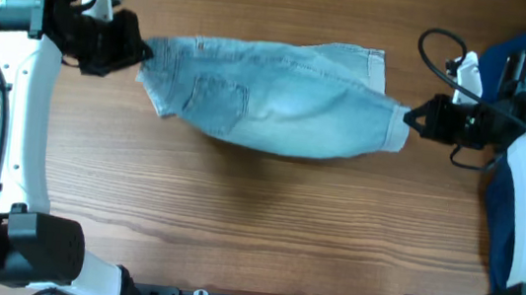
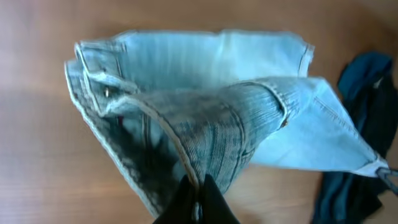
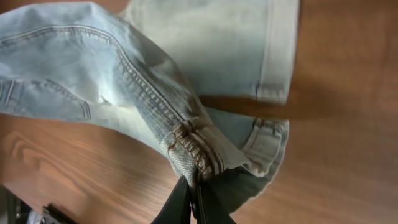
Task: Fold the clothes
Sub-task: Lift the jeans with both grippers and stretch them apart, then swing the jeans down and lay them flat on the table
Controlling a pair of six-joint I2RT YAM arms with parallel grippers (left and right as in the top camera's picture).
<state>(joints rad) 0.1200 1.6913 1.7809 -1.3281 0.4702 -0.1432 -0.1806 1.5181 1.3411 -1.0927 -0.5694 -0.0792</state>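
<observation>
Overhead: light blue faded denim jeans point(image 1: 274, 94) stretched across the upper half of the wooden desk point(image 1: 254, 226), waistband and stitched pocket toward nine o'clock, hemmed cuffs toward three o'clock. Left gripper point(image 1: 140, 51) clenched on the waistband end; right gripper point(image 1: 410, 118) clenched on the cuff end. Dark blue garment point(image 1: 511, 196) bunched at three o'clock by the right arm, well apart from the denim.

Left wrist: jaws pinched shut at six o'clock on a fold of waistband fabric, denim fanning up toward twelve, part of it lifted off the wood. Dark cloth visible at four o'clock.

Right wrist: jaws closed at six o'clock on the thick frayed seam of one leg's cuff; second leg lying flat toward one o'clock.

Judged step: carrying both held ends to lay one half over the other. Best done by keeping both grips level and the cloth taut, moving the two ends together at one pace, lowering so edges line up, and releasing only once flat. Risk: thin pinch slipping off the seam.
</observation>
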